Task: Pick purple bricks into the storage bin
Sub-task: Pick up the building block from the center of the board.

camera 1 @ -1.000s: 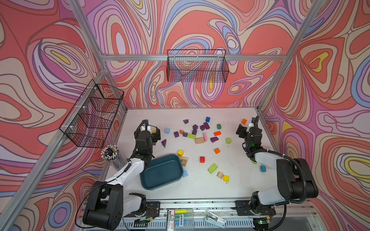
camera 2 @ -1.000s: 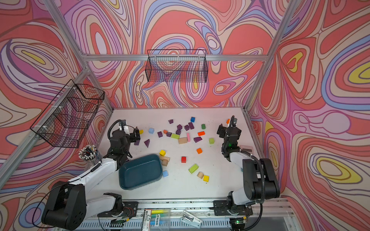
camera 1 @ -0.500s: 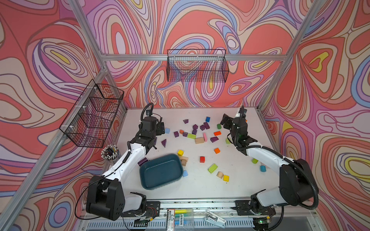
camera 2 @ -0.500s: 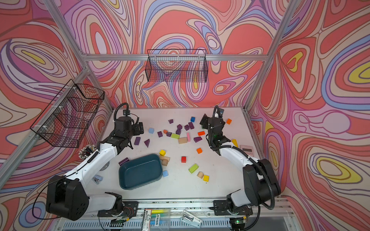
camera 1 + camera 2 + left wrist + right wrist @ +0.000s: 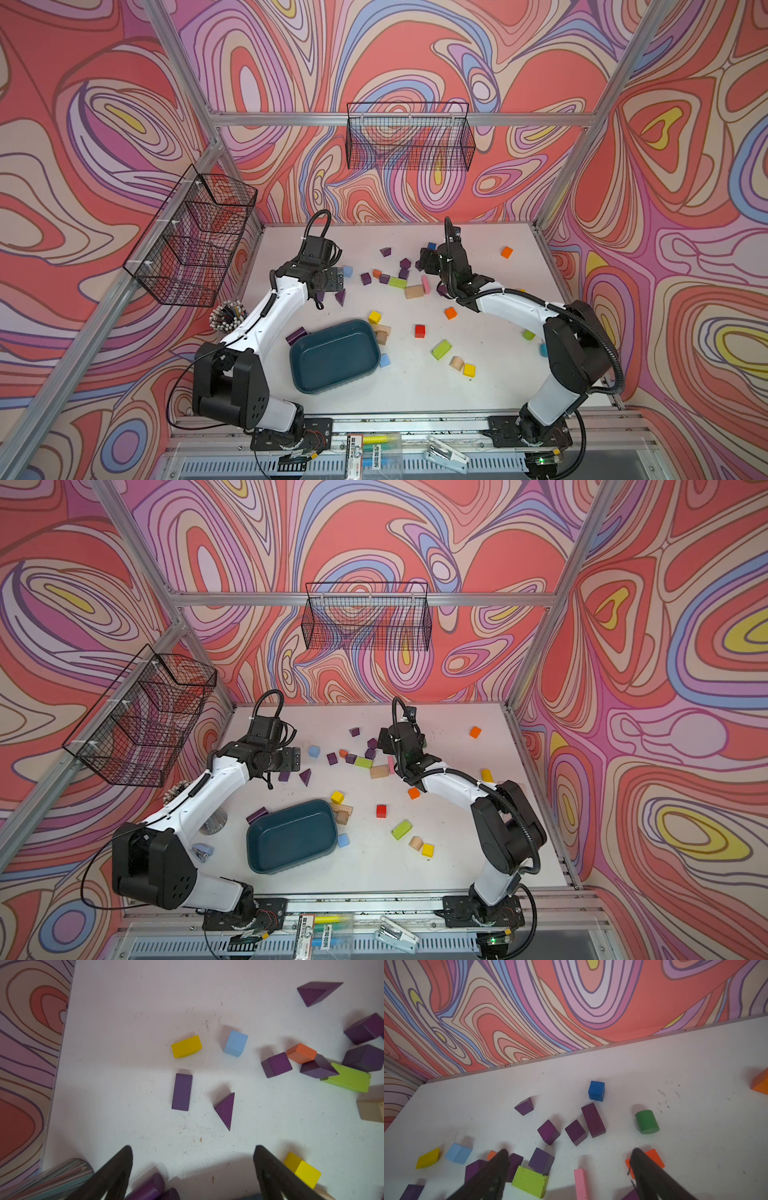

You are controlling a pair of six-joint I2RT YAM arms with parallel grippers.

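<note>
Both claws stand spread and empty, pinching nothing. My left claw [image 5: 192, 1147] hangs above the worktop [image 5: 124, 1022]. A purple cuboid [image 5: 181, 1092] and a purple wedge [image 5: 225, 1109] lie flat just ahead of its tips, apart from each other and from the yellow block [image 5: 186, 1046] beyond. I judge the wide spread is kept so that either piece can be straddled without nudging its neighbour.

My right claw [image 5: 569, 1149] hovers over the far cluster, where three purple bricks [image 5: 575, 1132] lie close together. A lime block [image 5: 529, 1180] and a pink slab [image 5: 580, 1182] sit near its tips. Neither is wanted, so the approach there needs care.

The storage bin [image 5: 334, 357] rests on the near part of the worktop between my arms, closer to the left one, and looks empty in both top views. A stray purple brick [image 5: 296, 334] lies just beside its far left corner. In my judgement, collection has not yet begun.
</note>
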